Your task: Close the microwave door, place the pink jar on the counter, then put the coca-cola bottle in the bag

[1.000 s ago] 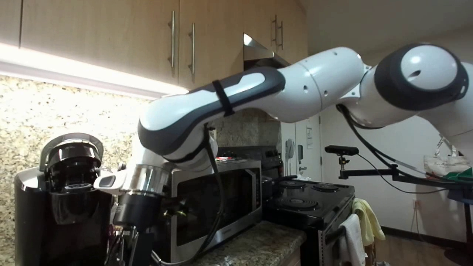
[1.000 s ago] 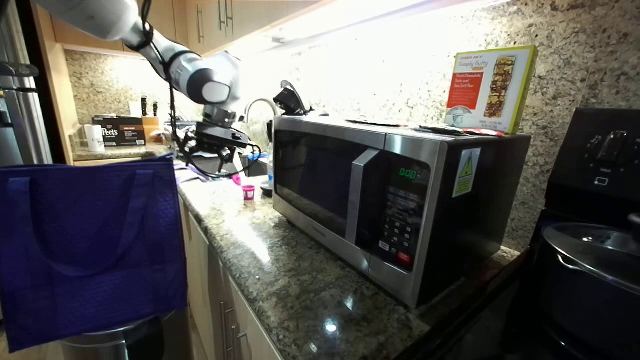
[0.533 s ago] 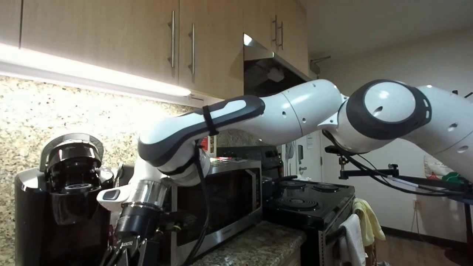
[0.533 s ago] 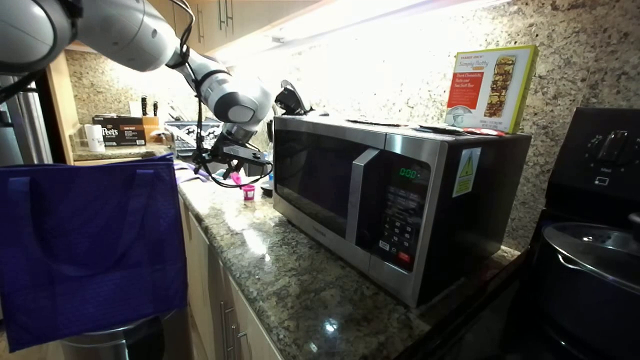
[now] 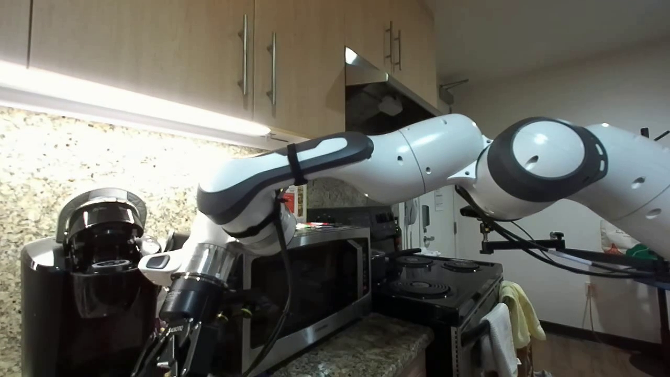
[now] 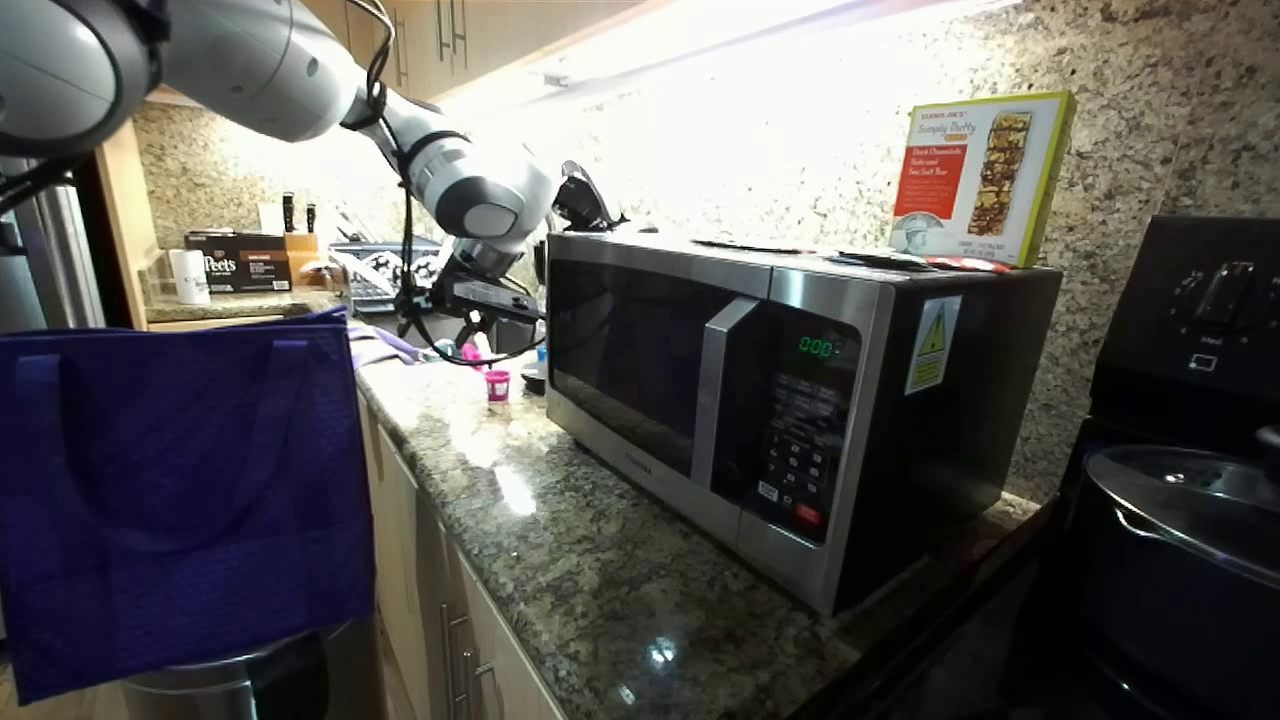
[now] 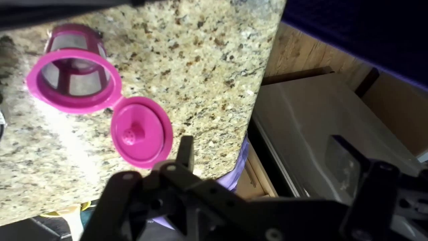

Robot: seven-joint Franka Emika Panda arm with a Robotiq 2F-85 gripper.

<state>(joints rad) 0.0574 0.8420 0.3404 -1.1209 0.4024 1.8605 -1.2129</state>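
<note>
Pink jar [image 7: 72, 77] is standing with its lid [image 7: 138, 134] lying open on the counter [image 7: 207, 83] in the wrist view. One fingertip [image 7: 185, 152] is hovering just beside the lid; whether they are touching, I cannot tell. The gripper [image 7: 265, 157] is spreading its fingers wide, one over the counter, the other past its edge.

In an exterior view, bare counter is stretching in front of the microwave [image 6: 950, 430], whose door [image 6: 630, 370] is sitting shut. The bag [image 6: 190, 490] is sitting left of the counter's near edge. The arm [image 6: 260, 80] is hanging further right than a second ago, nearer the microwave, while jar, left of the microwave, and bag are keeping their places. The fingers are blurring into a dark mass there.

In an exterior view, the arm is sloping lower than a second ago, revealing more of the range hood [image 5: 377, 94]. The gripper is getting cut off at the bottom, right of the coffee maker [image 5: 89, 303].
</note>
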